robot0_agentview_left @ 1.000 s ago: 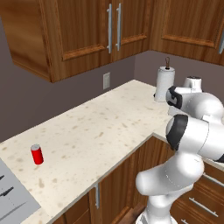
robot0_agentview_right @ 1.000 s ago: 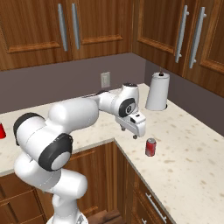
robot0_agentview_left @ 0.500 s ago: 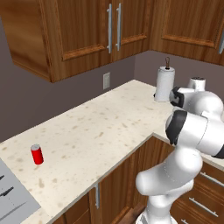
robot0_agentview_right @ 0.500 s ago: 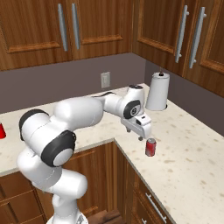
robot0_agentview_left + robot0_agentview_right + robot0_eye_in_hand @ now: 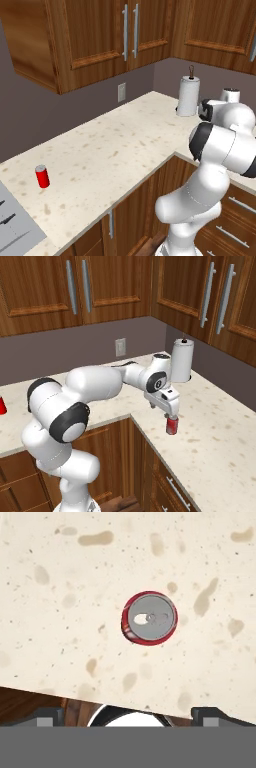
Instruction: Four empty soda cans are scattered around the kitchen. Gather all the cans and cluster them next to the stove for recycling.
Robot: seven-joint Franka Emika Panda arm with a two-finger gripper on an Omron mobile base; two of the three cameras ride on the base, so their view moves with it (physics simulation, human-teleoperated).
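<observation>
Red and upright, one soda can point(image 5: 171, 425) stands on the speckled cream table point(image 5: 220, 441) near its front edge, on the stretch that runs off to the right of the inner corner; the pincer point(image 5: 169, 415) hangs above the table a little to the left of the can, pointing down, its fingertips just higher than the can's top and not touching it; the jaws stand wide apart with nothing between them. From the hand view the same can point(image 5: 149, 618) shows from above, a silvery lid with a red rim, standing alone on the pale stone point(image 5: 75, 587); the two dark fingertips point(image 5: 49, 716) rise at the bottom corners of that view, far apart, with the table's edge and dark wood below it just behind them.

A second red can point(image 5: 42, 176) stands upright on the long left stretch of the table point(image 5: 115, 150), well apart from the arm and near the corner of the silver-grey stove point(image 5: 15, 227) at the lower left of the left base view; can and stove are not touching. In the right base view a sliver of that red can point(image 5: 2, 405) shows at the left edge.

A white paper-towel roll point(image 5: 182, 361) on its holder stands by the back wall near the corner, beyond the pincer; brown wooden cupboards point(image 5: 100, 286) with metal handles hang above, and a pale wall socket point(image 5: 120, 347) sits on the grey backsplash.
</observation>
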